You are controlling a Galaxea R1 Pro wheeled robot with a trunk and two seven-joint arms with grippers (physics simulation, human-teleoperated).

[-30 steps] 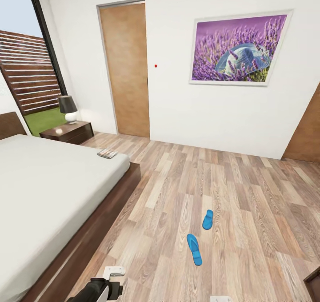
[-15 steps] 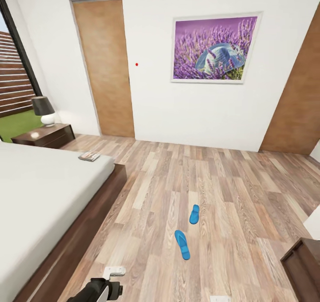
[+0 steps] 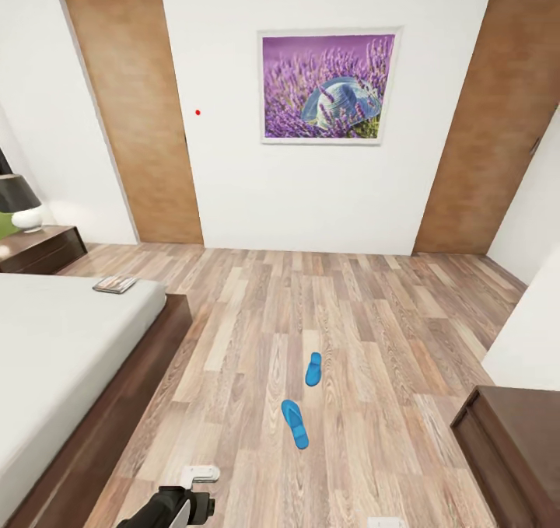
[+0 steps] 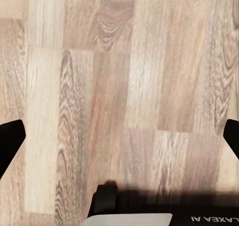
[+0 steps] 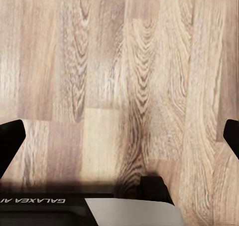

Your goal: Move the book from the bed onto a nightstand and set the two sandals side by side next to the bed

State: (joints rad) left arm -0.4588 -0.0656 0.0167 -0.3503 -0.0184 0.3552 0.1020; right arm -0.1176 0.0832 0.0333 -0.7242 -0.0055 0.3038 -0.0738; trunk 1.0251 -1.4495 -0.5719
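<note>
Bedroom wood floor (image 3: pixel 373 310) showing two blue sandals (image 3: pixel 295 423) lying apart, book (image 3: pixel 115 284) resting on bed (image 3: pixel 54 341) corner, nightstand (image 3: pixel 39 248) beyond, both grippers (image 4: pixel 119 136) (image 5: pixel 119 136) hanging wide open, holding nothing.

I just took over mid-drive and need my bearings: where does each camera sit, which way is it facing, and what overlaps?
Head view: from the robot's head, forward and down over the floor, two sandals, the bed with the book; left arm at the lower edge.
Left wrist view: near the left gripper, facing bare planks, fingertips wide apart.
Right wrist view: near the right gripper, same, fingertips wide apart.
Shared: the plank floor.
</note>
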